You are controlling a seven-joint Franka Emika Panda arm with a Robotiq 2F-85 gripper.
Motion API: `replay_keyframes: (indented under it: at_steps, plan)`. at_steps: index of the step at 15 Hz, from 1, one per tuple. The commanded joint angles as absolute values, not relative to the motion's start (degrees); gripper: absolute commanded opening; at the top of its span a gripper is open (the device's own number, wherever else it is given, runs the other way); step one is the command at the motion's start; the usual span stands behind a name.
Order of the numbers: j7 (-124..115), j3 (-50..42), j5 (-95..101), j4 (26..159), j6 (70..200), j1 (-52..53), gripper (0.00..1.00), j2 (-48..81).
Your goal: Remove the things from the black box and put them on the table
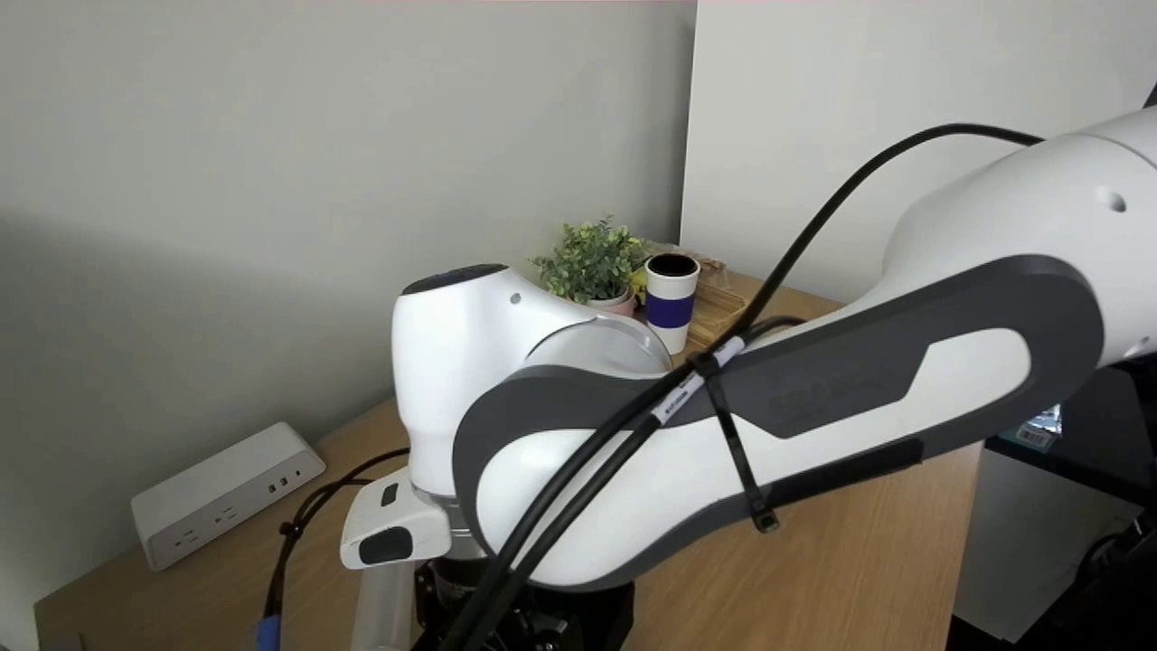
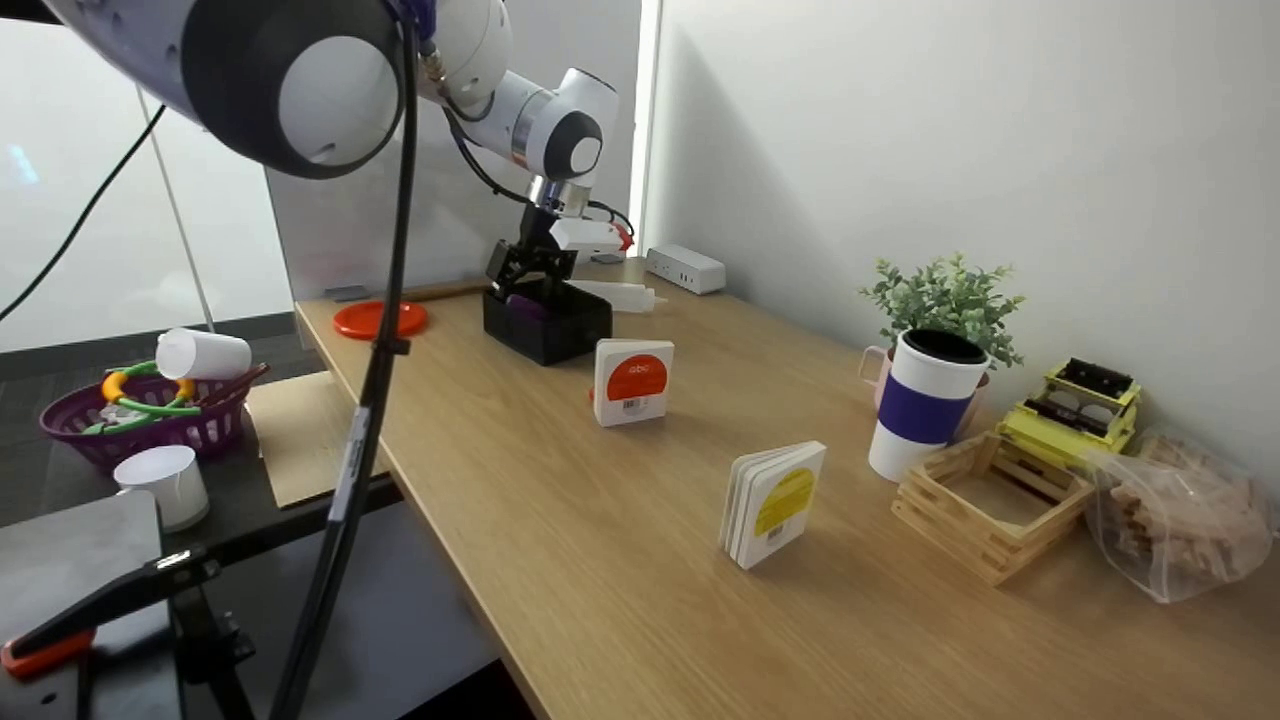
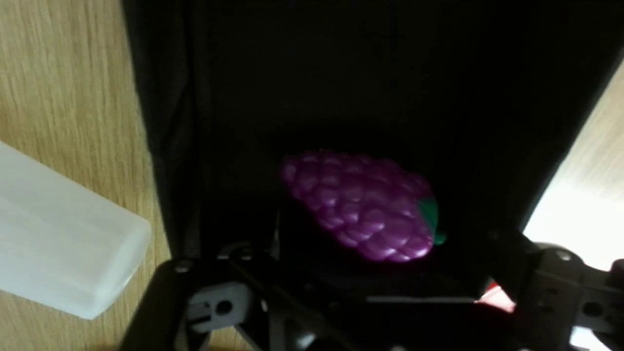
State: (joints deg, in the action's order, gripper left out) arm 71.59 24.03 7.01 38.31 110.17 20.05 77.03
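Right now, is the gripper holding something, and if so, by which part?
Nothing is held: the gripper is open, and the purple toy fruit lies in the black box.

1. Black box [image 2: 565, 338]: just the one!
2. Purple fruit [image 3: 363, 207]: one in sight!
3. Red-orange item [image 2: 590, 396], mostly hidden: one!
4. Red-marked book [image 2: 633, 385], yellow-marked book [image 2: 780, 505]: that's two books!
5. Upright white cup [image 2: 168, 488], tipped white cup [image 2: 210, 356]: two cups!
6. Tumbler [image 2: 922, 405], plant [image 2: 942, 300], red plate [image 2: 355, 320], power strip [image 2: 686, 269], wooden crate [image 2: 945, 525], purple basket [image 2: 80, 430], clear bag [image 2: 1180, 520]: one apiece!
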Motion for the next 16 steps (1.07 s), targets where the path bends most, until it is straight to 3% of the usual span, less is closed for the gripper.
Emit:
replay_keyframes:
  at_steps: [1, 11, 12, 13, 16]
  plan:
    - [74.0, 25.6, 5.8, 39.1, 109.0, 18.6, 1.00, 76.9]
    - [74.3, 25.6, 6.2, 38.2, 105.2, 18.9, 1.00, 77.9]
    - [74.4, 25.6, 6.3, 38.1, 104.9, 18.9, 0.75, 78.0]
    - [74.5, 25.6, 6.2, 38.1, 104.5, 18.9, 0.74, 78.1]
    - [74.8, 25.6, 6.3, 37.9, 103.7, 18.9, 0.52, 78.2]
